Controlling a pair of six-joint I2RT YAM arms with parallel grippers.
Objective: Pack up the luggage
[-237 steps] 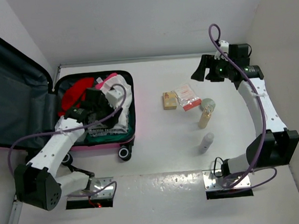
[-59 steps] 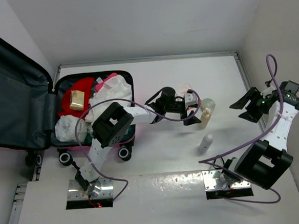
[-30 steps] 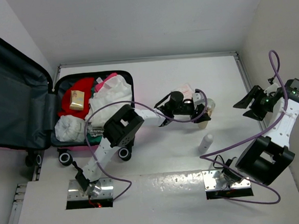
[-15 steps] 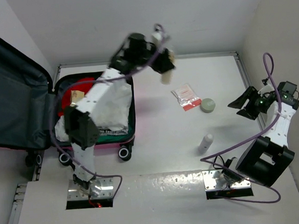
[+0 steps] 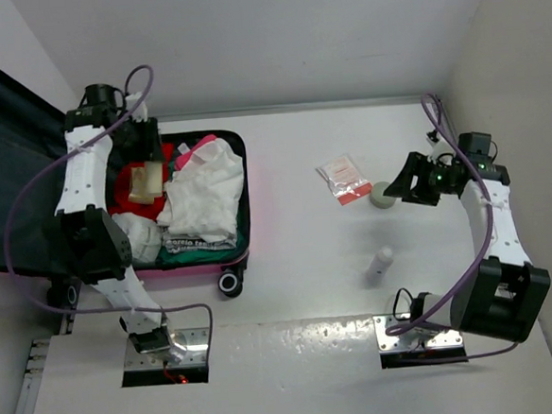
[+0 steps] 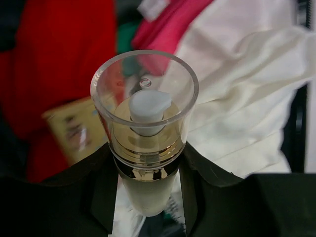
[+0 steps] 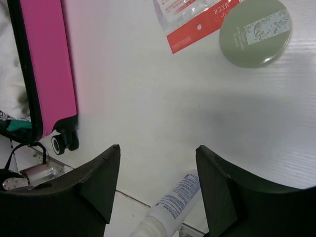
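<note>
The left hand [image 6: 148, 190] is closed on a clear-capped pump bottle [image 6: 144, 123] directly above the open luggage [image 5: 244, 195], while the right hand [image 7: 158, 197] stands wide, gripping nothing, over the white worktop [image 5: 298, 253], a round green tin [image 7: 254, 32] ahead of it, white walls [image 5: 246, 48] beyond.

luggage [image 5: 9, 188]: lid cut off at left, top view | yellow box [image 6: 74, 131]: blurred, print unreadable | white tube [image 7: 165, 210]: cut off by frame edge, right wrist view | sachet [image 7: 197, 19]: likewise cut off | green tin [image 7: 255, 32]: label too small to be read
</note>
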